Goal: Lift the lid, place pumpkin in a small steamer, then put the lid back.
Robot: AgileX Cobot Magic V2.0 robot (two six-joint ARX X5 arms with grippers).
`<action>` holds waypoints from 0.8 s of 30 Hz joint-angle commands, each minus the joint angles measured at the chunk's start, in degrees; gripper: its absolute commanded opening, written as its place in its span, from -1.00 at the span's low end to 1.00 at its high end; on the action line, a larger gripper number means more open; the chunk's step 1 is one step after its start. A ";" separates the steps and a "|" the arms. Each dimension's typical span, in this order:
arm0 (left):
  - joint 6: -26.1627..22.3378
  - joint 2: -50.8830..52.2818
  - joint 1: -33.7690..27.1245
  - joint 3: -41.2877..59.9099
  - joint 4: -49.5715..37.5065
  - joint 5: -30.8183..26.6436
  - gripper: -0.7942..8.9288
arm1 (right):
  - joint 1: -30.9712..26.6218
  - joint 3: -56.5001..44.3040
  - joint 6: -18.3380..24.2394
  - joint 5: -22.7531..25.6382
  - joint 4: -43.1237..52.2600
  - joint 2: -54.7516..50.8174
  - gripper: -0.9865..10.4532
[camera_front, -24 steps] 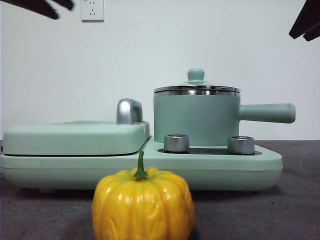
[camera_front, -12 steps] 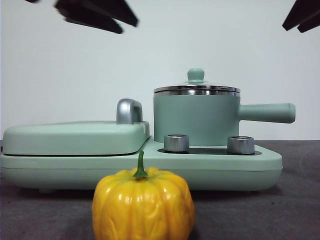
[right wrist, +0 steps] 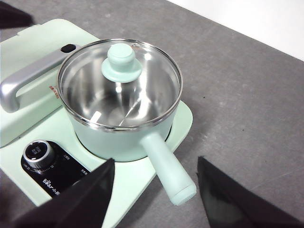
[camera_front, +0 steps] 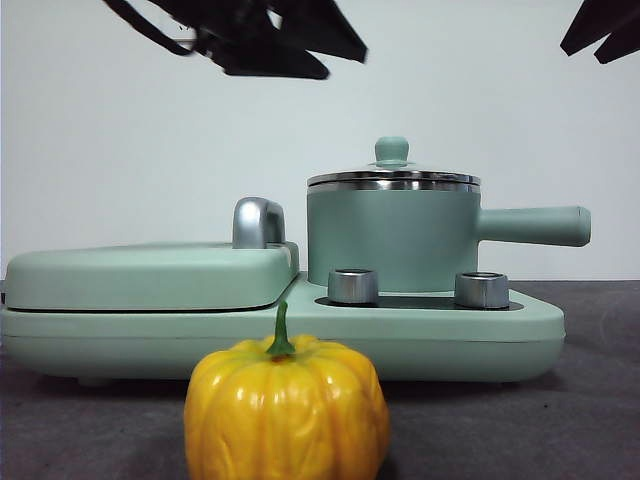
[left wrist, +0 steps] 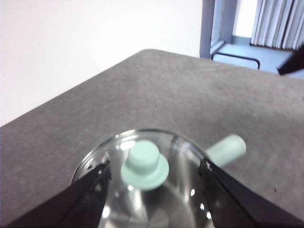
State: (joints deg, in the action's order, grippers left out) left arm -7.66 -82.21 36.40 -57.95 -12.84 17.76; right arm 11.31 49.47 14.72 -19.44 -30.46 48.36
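The grey worktop [camera_front: 600, 420] carries a mint-green cooker base [camera_front: 440, 335] with two steel dials. The flat griddle cover [camera_front: 150, 275] occupies the base at 9 o'clock in the front view, its chrome handle [camera_front: 258, 222] just beside the pot.

The small steamer [camera_front: 390, 240] stands on the base, its straight handle [camera_front: 535, 225] pointing to 3 o'clock. The lid [camera_front: 393, 178] sits closed on its rim.

The pumpkin [camera_front: 287, 408] rests upright on the worktop at 6 o'clock, in front of the base and apart from it.

The left tool [left wrist: 153, 175] hangs above and to the left of the lid's knob [left wrist: 145, 165], jaws part open, holding nothing. The right tool [right wrist: 156, 183] waits high over the steamer handle, jaws part open, empty.
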 commanded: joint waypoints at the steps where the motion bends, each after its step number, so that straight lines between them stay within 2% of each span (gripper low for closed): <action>1: 1.99 -3.17 1.18 -2.56 -2.19 -1.03 -0.21 | 0.31 1.11 -0.81 -0.07 0.55 0.24 -0.34; 13: 2.01 -16.13 1.92 -13.99 -1.73 -1.55 -0.21 | 0.31 1.11 -0.79 -0.07 0.44 0.24 -0.34; 24: 1.92 -20.17 1.97 -15.12 1.27 -1.55 -0.21 | 0.31 1.11 -0.76 -0.04 0.44 0.24 -0.34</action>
State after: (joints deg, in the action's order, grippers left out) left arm -6.15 -101.08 37.80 -71.75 -11.31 16.34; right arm 11.31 49.47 14.68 -19.44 -30.57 48.36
